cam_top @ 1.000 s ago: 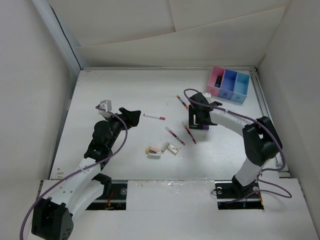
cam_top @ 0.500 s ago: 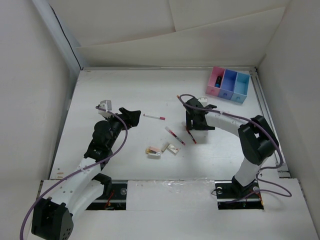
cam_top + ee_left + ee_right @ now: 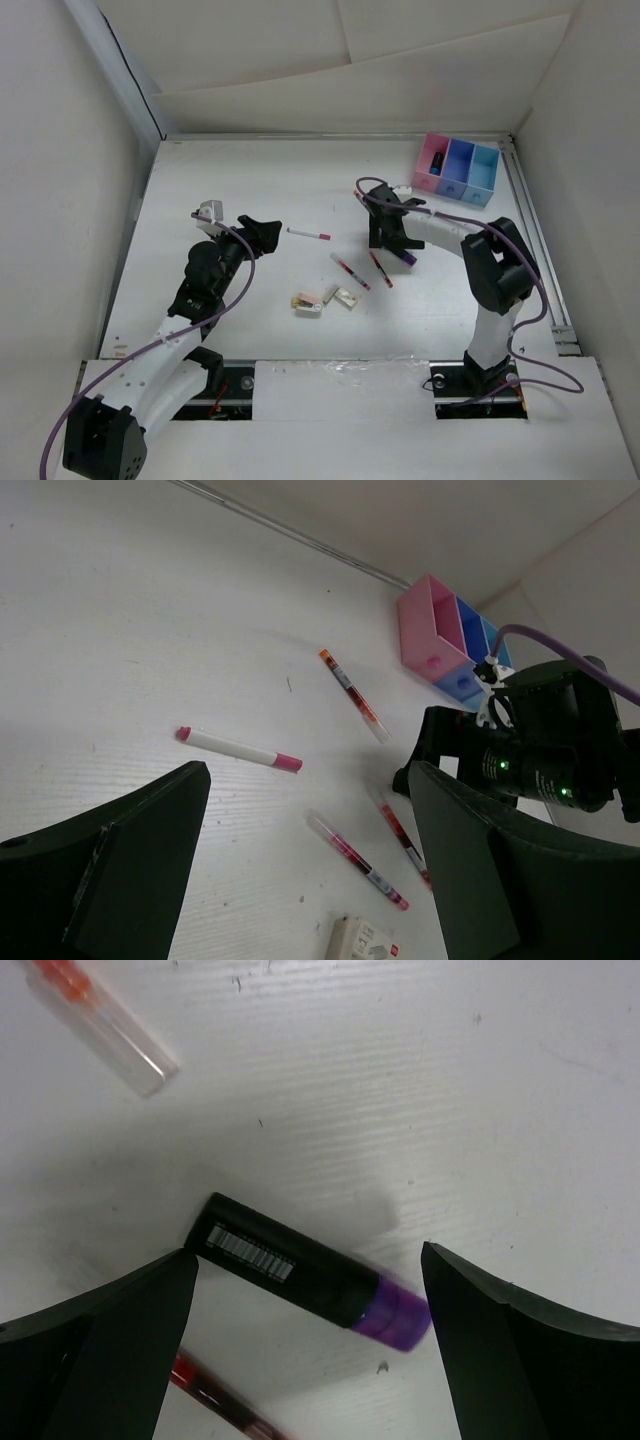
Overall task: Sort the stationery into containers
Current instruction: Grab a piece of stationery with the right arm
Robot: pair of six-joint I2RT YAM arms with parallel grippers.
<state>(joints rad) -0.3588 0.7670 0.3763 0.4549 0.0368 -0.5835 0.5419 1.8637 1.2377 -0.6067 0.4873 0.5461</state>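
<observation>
My right gripper (image 3: 388, 232) is open, its jaws either side of a black stick with a purple cap (image 3: 305, 1285) that lies flat on the table; the cap also shows in the top view (image 3: 408, 257). My left gripper (image 3: 262, 232) is open and empty, hovering left of a white pen with pink ends (image 3: 308, 234) (image 3: 240, 750). Two clear pens with red ink (image 3: 350, 271) (image 3: 379, 268) lie mid-table. An orange-tipped pen (image 3: 364, 204) (image 3: 100, 1010) lies just beyond the right gripper. The pink (image 3: 432, 163), blue (image 3: 457, 170) and light blue (image 3: 482, 175) bins stand at the far right.
Two small beige eraser blocks (image 3: 307, 303) (image 3: 346, 297) lie near the front middle; one shows in the left wrist view (image 3: 365, 940). The pink bin holds a dark item. White walls enclose the table on the left, back and right.
My right gripper has shifted a little left and farther from the bases, the arm's elbow swinging in. The left arm and the pens have not moved.
</observation>
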